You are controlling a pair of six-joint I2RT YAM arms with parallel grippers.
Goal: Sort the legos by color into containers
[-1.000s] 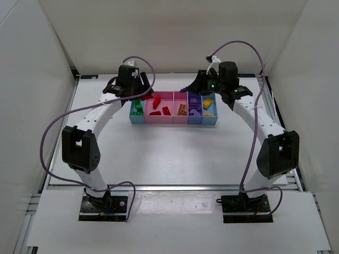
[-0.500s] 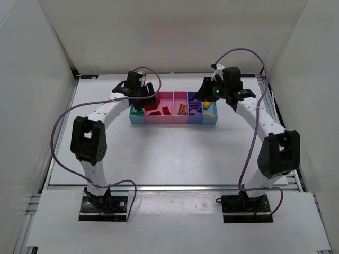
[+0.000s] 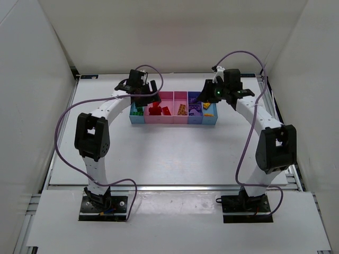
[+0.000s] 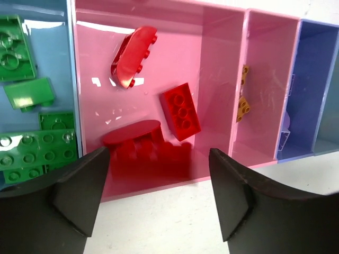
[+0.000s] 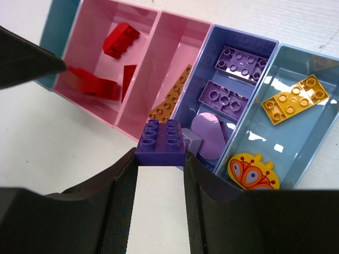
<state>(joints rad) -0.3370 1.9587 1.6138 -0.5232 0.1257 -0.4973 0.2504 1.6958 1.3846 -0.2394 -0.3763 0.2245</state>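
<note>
My left gripper is open and empty above the near wall of the wide pink bin. Red legos lie in that bin, one of them blurred just beyond the fingertips. Green legos fill the left light blue bin. My right gripper is shut on a dark purple lego, held above the near edge where the narrow pink bin meets the darker blue bin. Purple legos lie in the darker blue bin.
The row of bins stands at the back middle of the white table. The narrow pink bin holds orange pieces. The right light blue bin holds yellow legos. White walls enclose the table on three sides.
My left gripper has moved right from above the green bin to the wide pink bin, and a red lego now shows blurred in it. My right gripper shifted slightly, still holding the purple lego.
</note>
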